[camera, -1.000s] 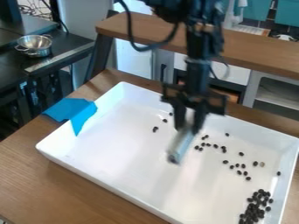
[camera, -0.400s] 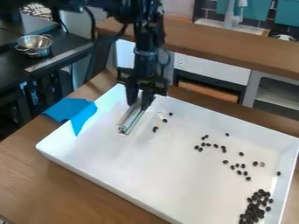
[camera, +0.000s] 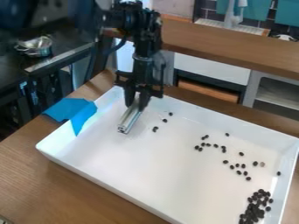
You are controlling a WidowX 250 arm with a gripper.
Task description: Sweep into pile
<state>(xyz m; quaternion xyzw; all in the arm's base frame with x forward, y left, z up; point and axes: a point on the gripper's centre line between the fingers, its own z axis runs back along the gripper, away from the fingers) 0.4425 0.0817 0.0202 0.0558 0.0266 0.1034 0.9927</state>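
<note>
- The end effector pinches a metal bar between its fingers; the bar slants down toward the camera, over the far left part of the white tray.
- Just to the right of the end effector, and beside the bar, lie three stray beans.
- Farther to the right, and nearer to the camera, there are the scattered beans; beyond them, well apart from the end effector, the main pile is in the near right corner.
- I judge that the step in hand is to place the bar for a sweep of the three strays. Whether its lower end touches the tray floor, I cannot tell.
- The next move would need the bar low and behind these three, on their left side, and then a push to the right, toward the pile.
- The sweeping seems partly done: many beans are gathered, but others remain to be collected.
</note>
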